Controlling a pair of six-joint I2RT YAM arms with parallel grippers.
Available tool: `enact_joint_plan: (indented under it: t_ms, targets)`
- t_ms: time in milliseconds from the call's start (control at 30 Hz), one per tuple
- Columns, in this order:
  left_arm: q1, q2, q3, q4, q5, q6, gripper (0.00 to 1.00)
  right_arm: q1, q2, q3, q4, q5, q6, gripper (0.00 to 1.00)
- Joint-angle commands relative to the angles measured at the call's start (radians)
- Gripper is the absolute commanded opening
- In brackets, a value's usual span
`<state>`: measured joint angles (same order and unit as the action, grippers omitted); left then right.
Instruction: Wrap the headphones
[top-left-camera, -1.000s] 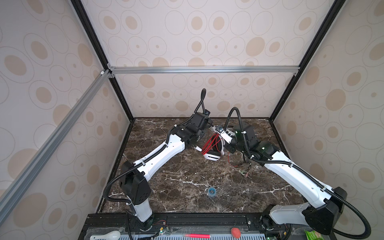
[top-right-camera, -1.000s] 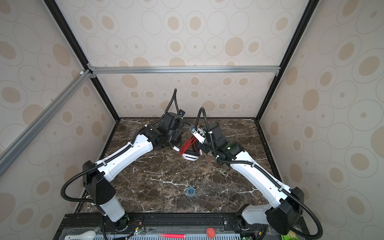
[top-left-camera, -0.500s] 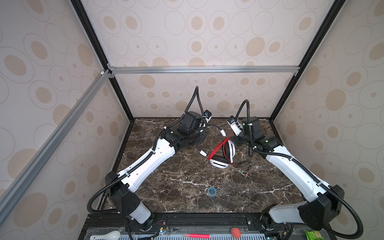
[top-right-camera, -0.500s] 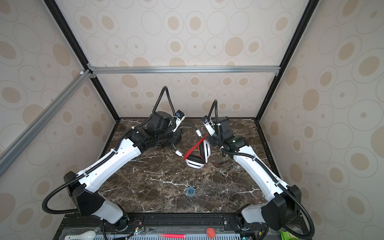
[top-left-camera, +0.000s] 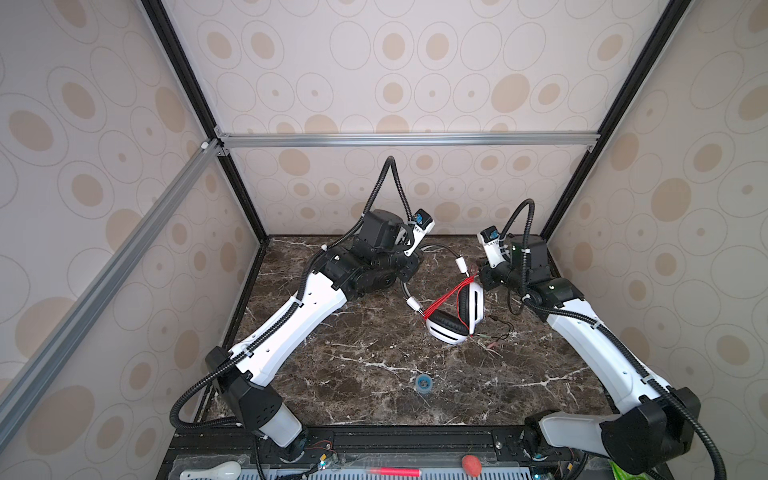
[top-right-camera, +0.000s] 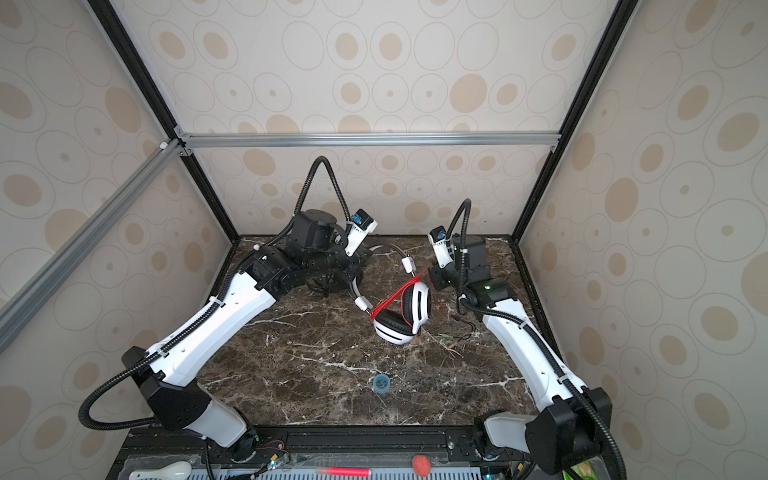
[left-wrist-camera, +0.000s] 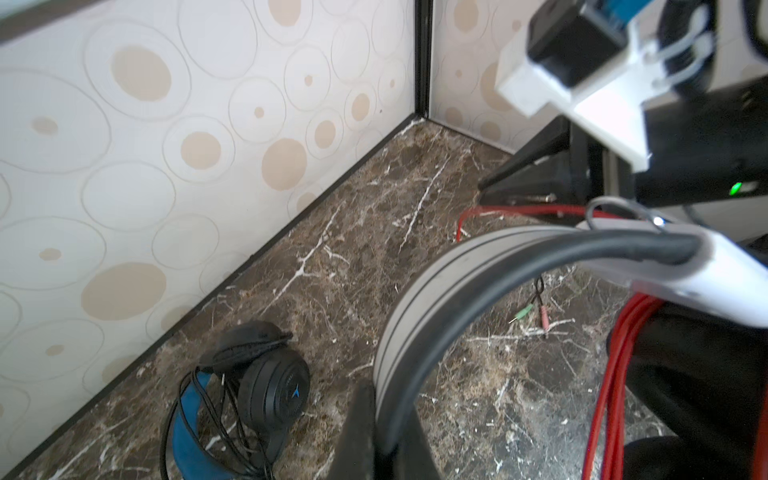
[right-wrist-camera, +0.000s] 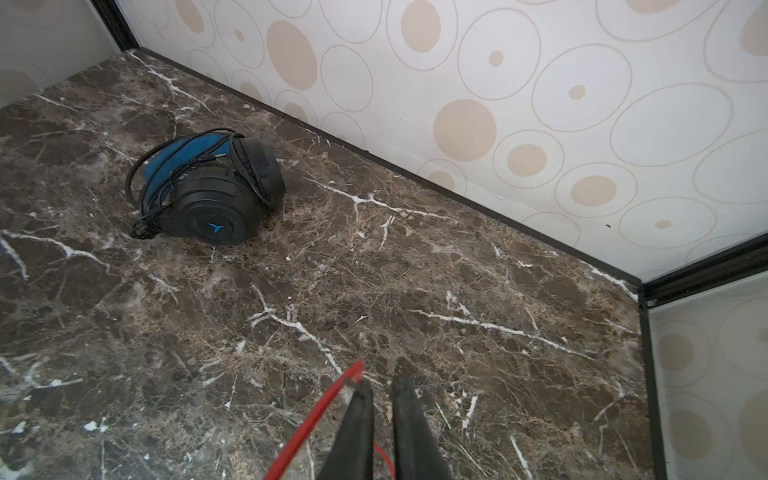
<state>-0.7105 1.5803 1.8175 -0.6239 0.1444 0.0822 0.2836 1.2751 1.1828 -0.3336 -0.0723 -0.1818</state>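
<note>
In both top views the white headphones (top-left-camera: 471, 307) (top-right-camera: 417, 305) hang tilted above the worktop (top-left-camera: 374, 365), held up by the left fingers. The red cord (top-left-camera: 444, 297) is drawn in several strands across the cups. We judge the winding step to be in hand, since the plug end (top-left-camera: 500, 337) lies loose beside the cups. The right fingers (top-left-camera: 482, 276) sit just beside the upper cup, where the cord rises. From the left wrist, the left fingers (left-wrist-camera: 357, 428) are clamped tight on the grey headband (left-wrist-camera: 415, 299), holding the white pair. The black headphones (left-wrist-camera: 270, 390), thin cord looped around them, lie well apart near the back wall (left-wrist-camera: 166, 166). From the right wrist, the right fingers stand narrowly parted. The red cord curls round one tip, not pinched as far as we can tell. Next, we think, the right fingers must take the slack lower down and carry another turn while the left fingers hold firm.
</note>
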Motion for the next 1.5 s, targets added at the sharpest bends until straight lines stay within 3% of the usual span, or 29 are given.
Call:
enact_joint_plan:
  t_ms: [0, 467, 667, 900, 1067, 1200, 1367, 1467]
  targets:
    - [0.005, 0.008, 0.149, 0.037, 0.075, -0.043, 0.0, -0.025, -0.02, -0.023, 0.065, -0.098, 0.045, 0.13]
    - [0.008, 0.104, 0.431, 0.054, 0.152, -0.177, 0.0, -0.051, -0.035, -0.125, 0.226, -0.237, 0.178, 0.23]
    - [0.03, 0.095, 0.436, 0.062, 0.159, -0.207, 0.0, -0.096, -0.074, -0.123, 0.169, -0.233, 0.169, 0.37]
    - [0.075, 0.092, 0.436, 0.111, 0.211, -0.294, 0.0, -0.11, -0.165, -0.166, 0.094, -0.182, 0.145, 0.43]
    - [0.087, 0.091, 0.434, 0.119, 0.214, -0.297, 0.0, -0.11, -0.258, -0.242, 0.06, -0.232, 0.132, 0.47]
    - [0.097, 0.08, 0.416, 0.114, 0.209, -0.303, 0.0, -0.11, -0.331, -0.325, 0.046, -0.224, 0.172, 0.49]
    - [0.104, 0.059, 0.376, 0.147, 0.205, -0.326, 0.0, -0.11, -0.388, -0.422, 0.056, -0.311, 0.235, 0.49]
    - [0.112, 0.04, 0.33, 0.172, 0.208, -0.338, 0.0, -0.109, -0.395, -0.511, 0.146, -0.351, 0.355, 0.49]
